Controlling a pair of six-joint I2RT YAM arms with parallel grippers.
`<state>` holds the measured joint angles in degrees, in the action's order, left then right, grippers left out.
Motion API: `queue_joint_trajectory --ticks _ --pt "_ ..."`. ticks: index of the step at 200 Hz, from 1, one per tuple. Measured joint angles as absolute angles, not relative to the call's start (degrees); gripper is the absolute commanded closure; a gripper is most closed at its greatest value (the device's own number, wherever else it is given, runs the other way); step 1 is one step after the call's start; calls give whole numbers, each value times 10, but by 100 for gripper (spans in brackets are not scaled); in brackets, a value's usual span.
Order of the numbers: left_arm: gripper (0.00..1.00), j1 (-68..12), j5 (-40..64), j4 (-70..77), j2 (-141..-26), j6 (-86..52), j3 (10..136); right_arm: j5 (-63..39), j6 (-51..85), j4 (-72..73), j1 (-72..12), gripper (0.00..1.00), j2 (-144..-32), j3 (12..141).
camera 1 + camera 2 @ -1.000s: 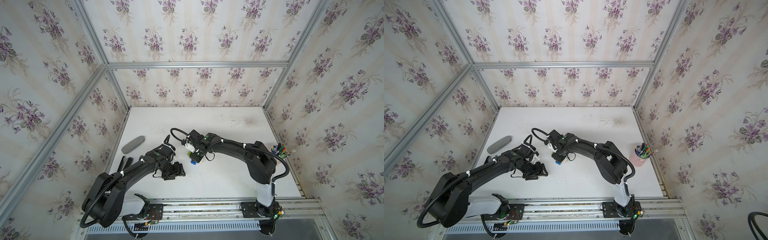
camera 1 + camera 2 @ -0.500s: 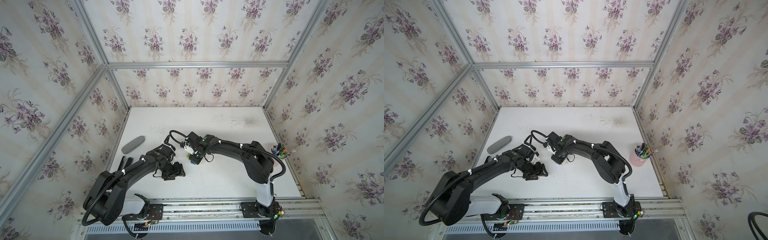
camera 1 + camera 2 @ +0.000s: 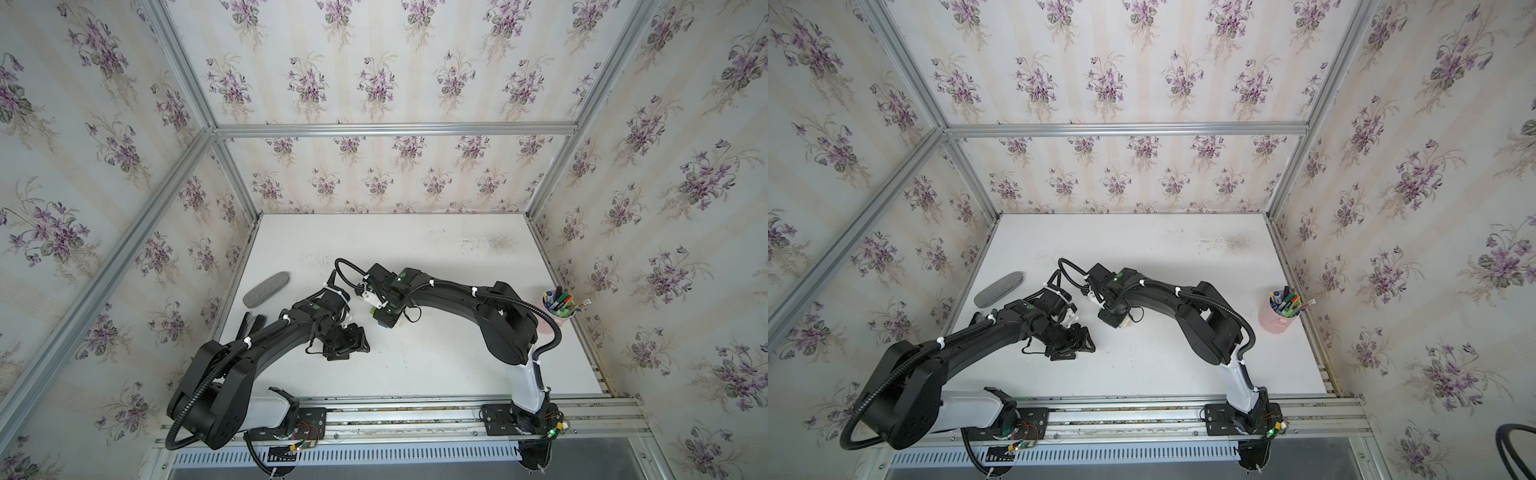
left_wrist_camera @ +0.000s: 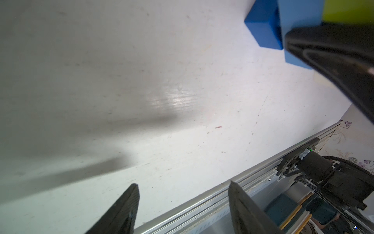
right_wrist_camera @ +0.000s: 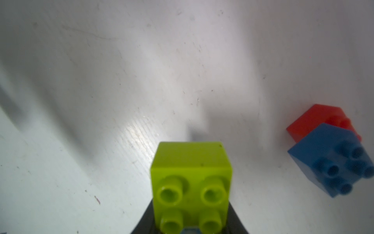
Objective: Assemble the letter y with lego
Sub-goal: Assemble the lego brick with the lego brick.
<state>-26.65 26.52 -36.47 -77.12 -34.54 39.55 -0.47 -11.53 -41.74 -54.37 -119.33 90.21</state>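
Smooth, glossy plastic lime green brick (image 5: 191, 172); white table (image 4: 141, 71), scuffed, with a dull sheen; frame rail (image 3: 415, 410) of brushed metal.

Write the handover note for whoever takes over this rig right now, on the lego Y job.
Right pincer: shut on the green brick, which seems to sit on the light blue brick.
Left pincer: open and empty, over the table.
Red brick and dark blue brick: joined, lying on the table apart from the green brick.
Done: the red-and-blue pair; the green brick is apparently in place.
Left: bring the pair to the rest and finish the Y. The pair is clearly in view.
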Motion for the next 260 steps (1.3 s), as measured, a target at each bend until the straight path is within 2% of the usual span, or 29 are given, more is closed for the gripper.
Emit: queue_joint_trajectory --ticks 196,260 --pt "29 -252 277 -365 -771 -325 391 11 -88 -486 -548 74 -1258 961" --pt "29 -250 278 -366 -785 -324 413 10 -41 -495 -503 73 -1185 905"
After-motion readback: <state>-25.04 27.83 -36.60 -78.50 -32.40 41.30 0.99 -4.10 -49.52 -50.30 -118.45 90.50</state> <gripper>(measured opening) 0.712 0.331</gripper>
